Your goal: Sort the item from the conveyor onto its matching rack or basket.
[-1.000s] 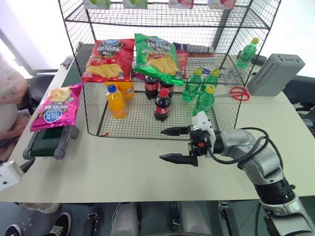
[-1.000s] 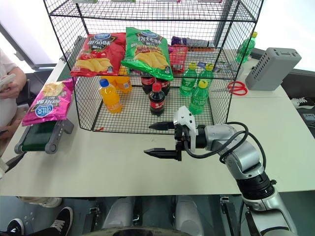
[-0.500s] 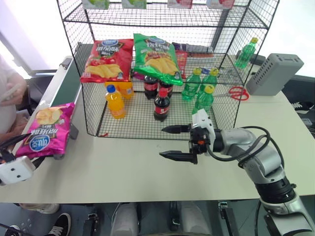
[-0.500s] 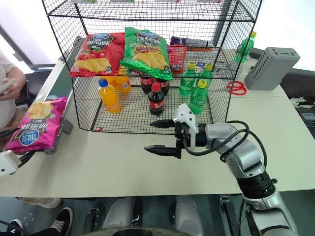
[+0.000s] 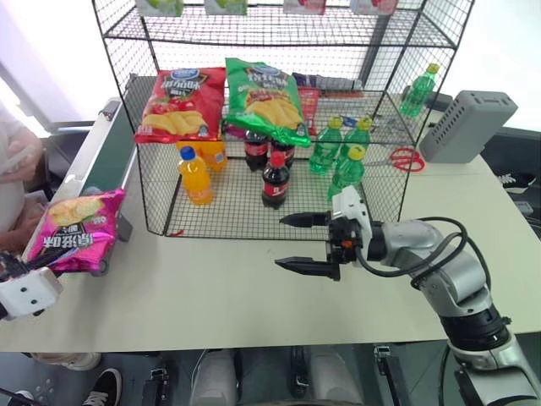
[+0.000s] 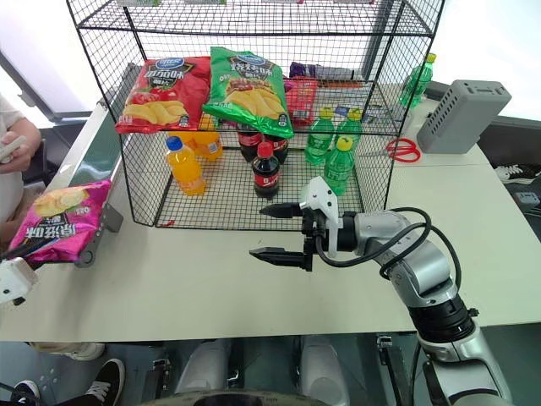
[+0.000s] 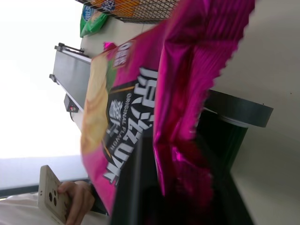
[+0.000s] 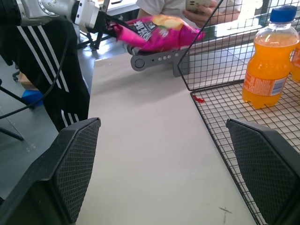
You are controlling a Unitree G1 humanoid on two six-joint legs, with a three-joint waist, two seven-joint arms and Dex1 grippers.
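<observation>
Light, crinkly, slippery pink crisp bag (image 5: 74, 239): my left gripper (image 8: 108, 22) pinches its crimped end seam; my right gripper (image 5: 304, 244) gapes empty.

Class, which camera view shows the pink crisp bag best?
The left eye view: the whole pink bag shows at the conveyor's end, the left gripper shut on it. The left wrist view crops it close; the right wrist view shows it small, far off.
</observation>
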